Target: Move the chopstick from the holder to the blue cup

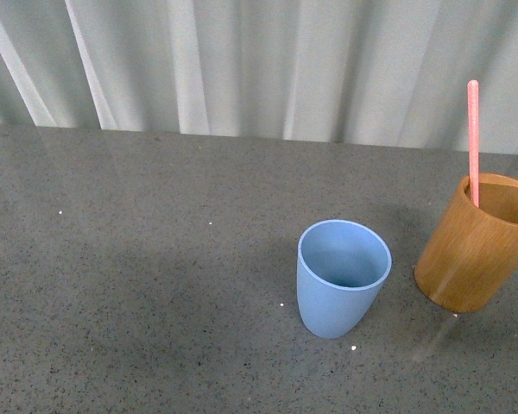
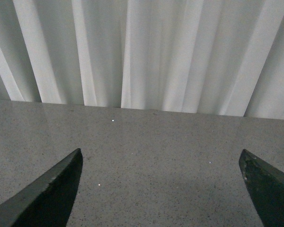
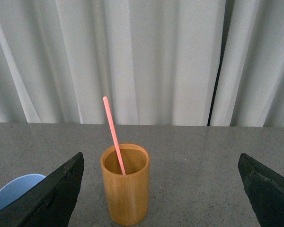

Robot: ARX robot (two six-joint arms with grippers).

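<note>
Pink-salmon chopstick (image 1: pixel 473 142) found standing in the holder (image 1: pixel 470 250), at the right edge of the front view. Its lower end sits inside the holder against the wall, and its upper length rises well above the rim, slightly tilted.

We record the holder, orange-brown with a wood grain, upright on the grey speckled table (image 1: pixel 138 285). The blue cup (image 1: pixel 338 285) stands upright just beside the holder, lower right of frame centre. The two do not touch. A pale pleated curtain (image 1: pixel 268 60) fills the top of the frame behind the table.

Left gripper (image 2: pixel 160 156): fingers (image 2: pixel 52 189) released and spread wide, with bare table showing between them.

Right gripper (image 3: pixel 161 156): fingers (image 3: pixel 52 194) likewise released and spread wide, grasping nothing. Its camera faces the holder with the chopstick leaning in it, and both stand clear of the fingertips. We note part of the blue cup's rim showing past one finger.
</note>
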